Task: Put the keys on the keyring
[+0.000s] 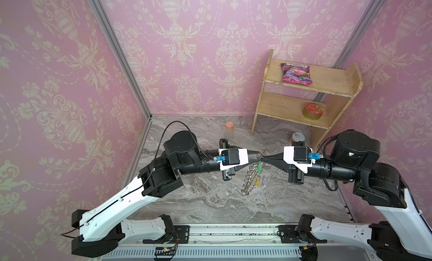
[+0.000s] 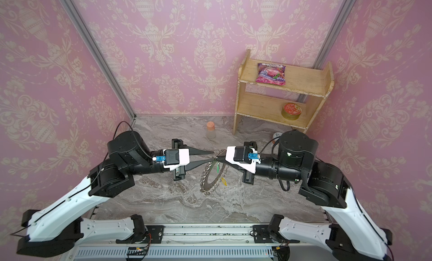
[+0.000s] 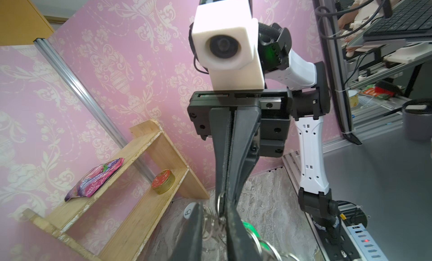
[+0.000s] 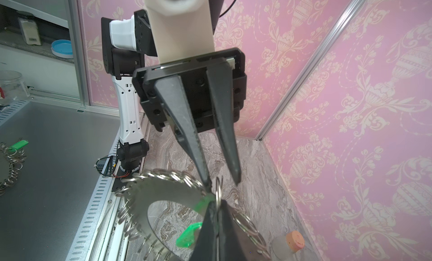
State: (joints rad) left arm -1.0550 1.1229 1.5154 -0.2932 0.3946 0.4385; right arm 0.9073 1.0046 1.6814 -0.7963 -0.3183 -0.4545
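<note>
Right claw (image 4: pixel 216 202) is clamped on the keyring (image 4: pixel 145 192) at its rim, holding it on edge. The green key (image 4: pixel 187 236) hangs just below that claw, the yellow key (image 2: pixel 224 181) lower still. Left claw (image 4: pixel 222 181) stands apart, tips right beside the same rim.

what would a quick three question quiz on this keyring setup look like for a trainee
1. True or false: nothing is holding the keyring.
2. What stands on the lower board of the shelf? A) a tin with a red lid B) a mug C) a spoon
3. Which gripper is closed on one of the keyring's small wire rings, the left gripper or the right gripper?

Key
1. False: it hangs from the right gripper.
2. A.
3. The right gripper; the left gripper's jaws stand apart.
</note>
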